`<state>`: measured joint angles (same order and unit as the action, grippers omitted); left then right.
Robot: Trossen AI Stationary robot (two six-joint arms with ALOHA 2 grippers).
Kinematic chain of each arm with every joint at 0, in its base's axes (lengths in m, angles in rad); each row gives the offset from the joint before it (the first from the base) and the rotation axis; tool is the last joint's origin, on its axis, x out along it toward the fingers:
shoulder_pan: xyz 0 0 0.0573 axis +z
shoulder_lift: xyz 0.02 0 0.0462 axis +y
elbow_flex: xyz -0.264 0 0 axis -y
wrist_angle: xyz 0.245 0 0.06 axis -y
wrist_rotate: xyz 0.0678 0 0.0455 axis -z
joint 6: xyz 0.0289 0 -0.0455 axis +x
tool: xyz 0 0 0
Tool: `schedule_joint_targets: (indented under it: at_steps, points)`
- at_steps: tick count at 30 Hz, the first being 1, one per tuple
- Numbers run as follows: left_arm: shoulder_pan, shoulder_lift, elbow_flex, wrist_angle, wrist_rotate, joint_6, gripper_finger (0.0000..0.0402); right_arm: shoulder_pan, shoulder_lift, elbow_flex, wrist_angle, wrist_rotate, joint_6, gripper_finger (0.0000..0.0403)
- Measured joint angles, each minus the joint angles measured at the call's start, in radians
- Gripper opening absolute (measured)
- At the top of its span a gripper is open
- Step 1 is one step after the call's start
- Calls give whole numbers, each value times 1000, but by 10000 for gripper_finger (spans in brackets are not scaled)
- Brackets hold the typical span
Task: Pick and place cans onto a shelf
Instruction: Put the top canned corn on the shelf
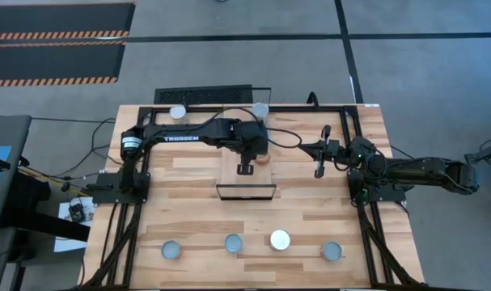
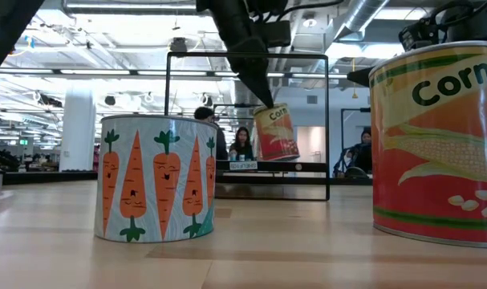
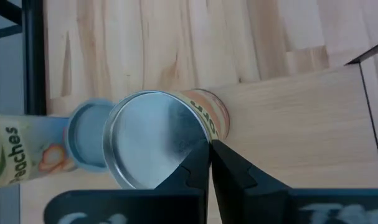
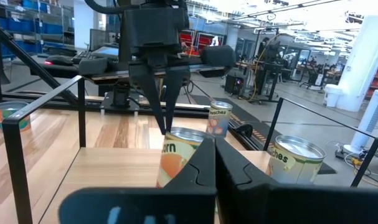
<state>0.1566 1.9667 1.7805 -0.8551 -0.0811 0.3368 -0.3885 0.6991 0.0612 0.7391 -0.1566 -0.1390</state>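
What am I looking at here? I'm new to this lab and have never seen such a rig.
This is a robot with two dark arms working at a wooden table. Each arm ends in a two-finger gripper.

There are four pictures. One looks straight down from above, one looks level across the tabletop, and one comes from a camera on each wrist.

The left gripper reaches over the shelf, a small light plank on a black frame. It seems to pinch the rim of a tilted corn can. The right gripper waits off to the side, shut and empty.

Four more cans stand in a row along the near edge, and two others stand at the far edge. The big carrot can only looks large because it is close to the low camera.
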Motion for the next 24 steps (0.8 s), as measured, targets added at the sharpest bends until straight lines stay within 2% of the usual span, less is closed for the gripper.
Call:
schedule_joint_targets:
  at_steps: [15, 24]
  points:
    - [0, 0, 0, 2, 17, -17, 1, 0, 0, 0, 2, 0, 0, 8]
    - [0, 0, 0, 9, 18, -23, 23, 0, 0, 0, 2, 0, 0, 8]
